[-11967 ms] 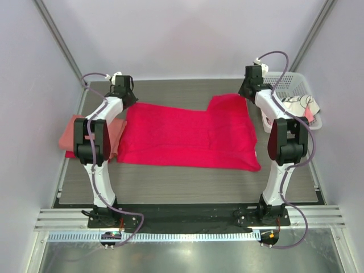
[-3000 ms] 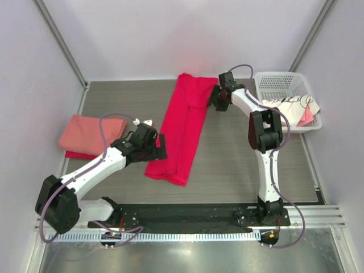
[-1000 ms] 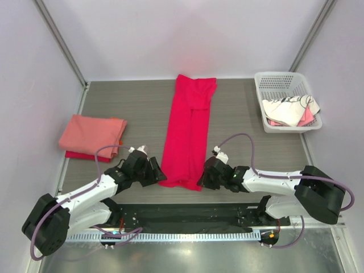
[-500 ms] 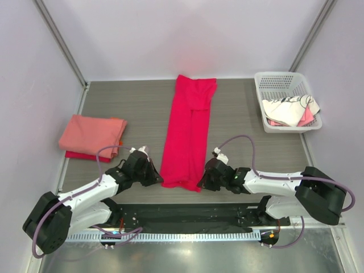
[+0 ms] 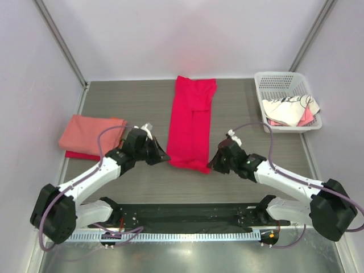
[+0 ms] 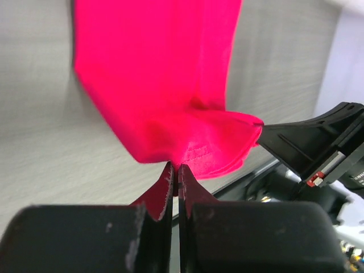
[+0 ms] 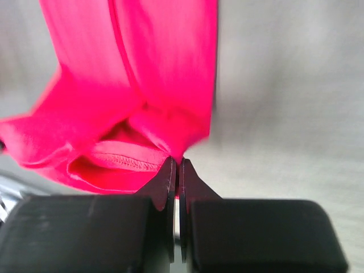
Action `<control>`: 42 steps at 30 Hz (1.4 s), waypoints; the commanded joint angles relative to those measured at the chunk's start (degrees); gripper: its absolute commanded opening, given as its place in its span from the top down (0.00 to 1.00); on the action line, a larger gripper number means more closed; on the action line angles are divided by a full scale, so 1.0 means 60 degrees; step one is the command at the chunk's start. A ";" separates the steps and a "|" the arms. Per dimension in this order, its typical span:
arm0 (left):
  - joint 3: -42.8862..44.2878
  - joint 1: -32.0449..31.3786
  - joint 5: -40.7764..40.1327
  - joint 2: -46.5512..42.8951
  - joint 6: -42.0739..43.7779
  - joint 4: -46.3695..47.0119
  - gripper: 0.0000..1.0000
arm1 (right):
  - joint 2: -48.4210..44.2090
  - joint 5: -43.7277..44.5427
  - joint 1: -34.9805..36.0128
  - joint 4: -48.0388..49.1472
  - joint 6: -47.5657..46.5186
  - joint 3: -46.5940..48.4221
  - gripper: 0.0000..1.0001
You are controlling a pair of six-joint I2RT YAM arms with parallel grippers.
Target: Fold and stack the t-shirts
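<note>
The bright crimson t-shirt [image 5: 192, 122] lies as a long folded strip down the middle of the table. My left gripper [image 5: 163, 157] is shut on its near left corner [image 6: 170, 151], and my right gripper [image 5: 211, 164] is shut on its near right corner [image 7: 176, 136]. Both hold the near end lifted off the table. A salmon-pink t-shirt [image 5: 91, 133] lies folded on a red one [image 5: 75, 154] at the left edge. A white dark-printed t-shirt [image 5: 289, 110] lies in the basket.
A white plastic lattice basket [image 5: 280, 81] stands at the back right corner. Metal frame posts rise at the back corners. A black rail [image 5: 187, 211] with the arm bases runs along the near edge.
Both grippers have closed on the near corners of the crimson shirt and carried them up and away from the near edge, so the strip's near end is raised and shorter.
</note>
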 commanded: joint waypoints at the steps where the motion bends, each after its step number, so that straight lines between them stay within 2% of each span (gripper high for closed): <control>1: 0.1198 0.0453 0.0440 0.0876 0.0317 0.0360 1.00 | 0.0420 -0.0509 -0.1286 -0.0116 -0.1293 0.1022 0.99; 11: 0.4685 0.1566 0.0191 0.4816 0.0449 0.0668 1.00 | 0.4490 -0.1990 -0.3688 -0.0072 -0.2891 0.4799 0.99; 16: 0.6469 0.2020 0.0395 0.6894 0.0537 0.0844 1.00 | 0.6435 -0.2443 -0.4335 -0.0072 -0.3125 0.6569 0.99; 19: 0.7378 0.2239 0.0556 0.7615 0.0391 0.0859 1.00 | 0.7476 -0.2883 -0.4613 -0.0087 -0.3184 0.7551 0.99; 26: 0.8831 0.2504 0.0806 0.9153 0.0112 0.1034 1.00 | 0.8914 -0.3221 -0.4936 -0.0087 -0.3097 0.8902 0.99; 36: 1.0353 0.2607 0.0967 1.0443 0.0171 0.1035 1.00 | 0.9604 -0.3367 -0.5346 -0.0130 -0.3023 0.9825 0.99; 37: 1.0487 0.2621 0.0952 1.0662 0.0185 0.1006 1.00 | 0.9663 -0.3338 -0.5376 -0.0116 -0.3096 1.0000 0.96; 38: 1.0618 0.2650 0.0981 1.0780 0.0185 0.0889 0.81 | 0.9751 -0.3207 -0.5419 -0.0145 -0.3155 1.0118 0.70; 39: 1.0736 0.2665 0.1011 1.0868 0.0214 0.0816 0.60 | 0.9810 -0.3162 -0.5420 -0.0116 -0.3228 1.0220 0.58; 40: 1.0838 0.2709 0.1054 1.0927 0.0258 0.0742 0.46 | 0.9897 -0.3177 -0.5420 -0.0189 -0.3287 1.0352 0.53; 41: 1.0796 0.2724 0.1011 1.0869 0.0389 0.0669 0.35 | 0.9869 -0.3177 -0.5434 -0.0233 -0.3374 1.0339 0.50; 42: 1.0491 0.2738 0.0851 1.0709 0.0463 0.0610 0.11 | 0.9753 -0.3177 -0.5434 -0.0233 -0.3404 1.0237 0.48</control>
